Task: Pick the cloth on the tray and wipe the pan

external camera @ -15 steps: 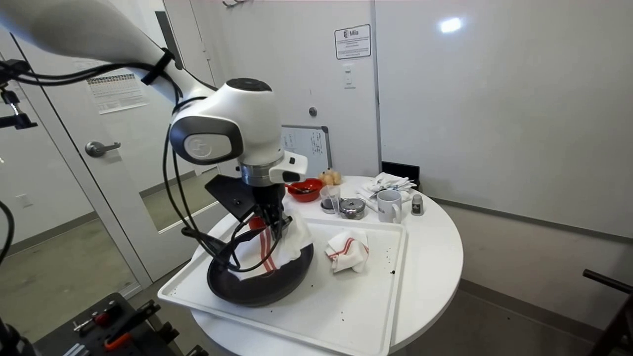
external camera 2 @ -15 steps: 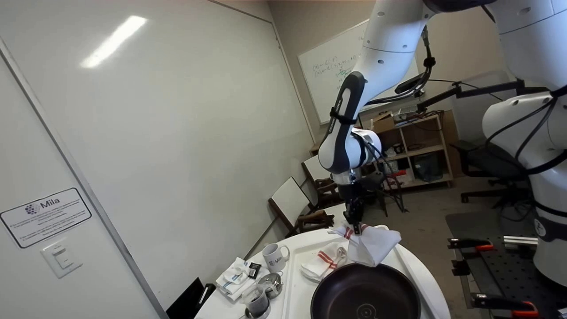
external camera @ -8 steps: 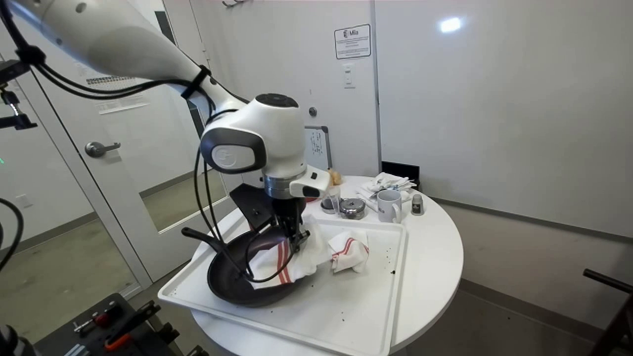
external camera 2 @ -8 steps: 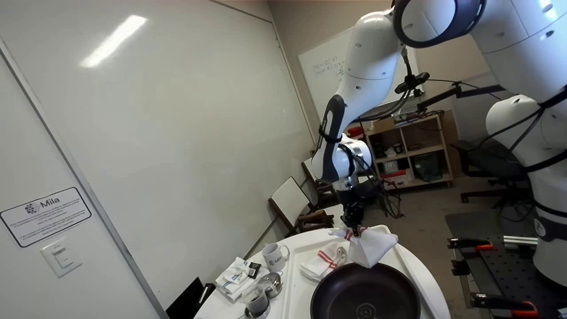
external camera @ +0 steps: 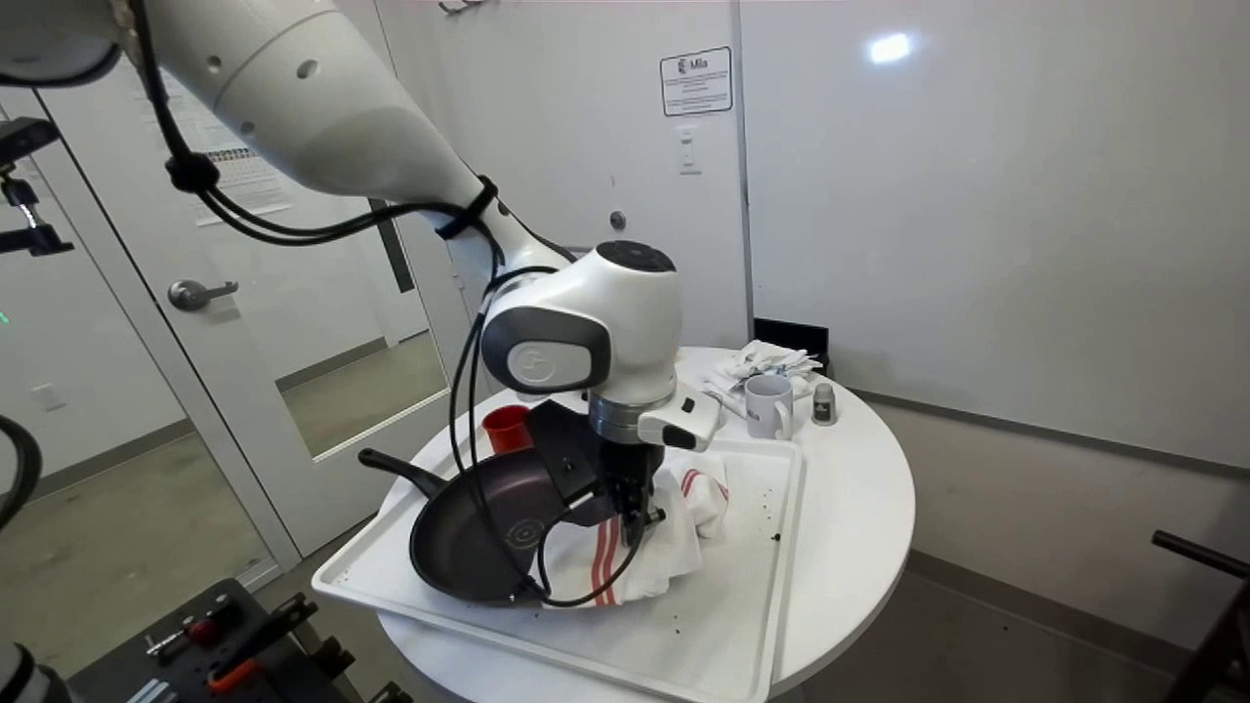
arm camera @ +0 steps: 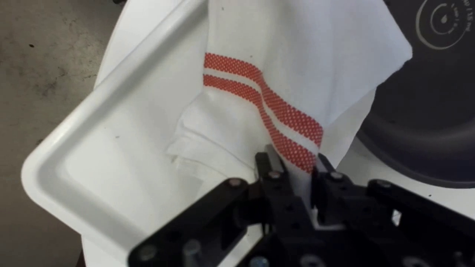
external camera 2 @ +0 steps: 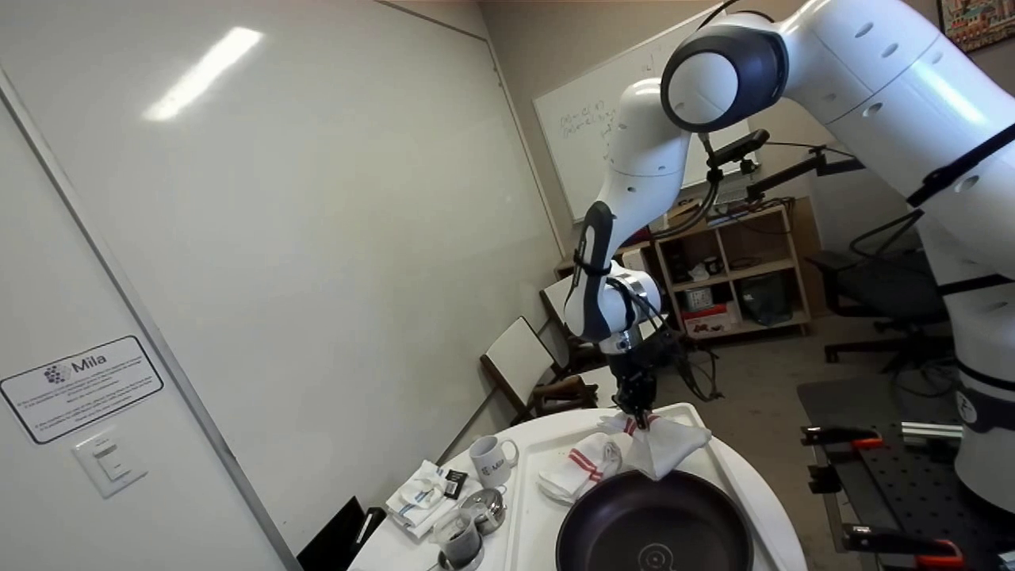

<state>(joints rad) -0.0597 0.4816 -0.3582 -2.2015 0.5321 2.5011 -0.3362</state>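
Gripped between the fingers [arm camera: 265, 164] at its red stripes [arm camera: 291, 118], the cloth [arm camera: 293, 48] hangs above the tray [external camera: 723, 605], one corner overlapping the pan [arm camera: 430, 92] in the wrist view, and should prove light and limp, best held in a thick bunch for wiping

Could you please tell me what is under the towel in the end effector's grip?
The tray, and beneath one corner, part of the pan. The towel hides part of the pan's rim there; whether the smaller cloth reaches beneath too, I cannot tell.
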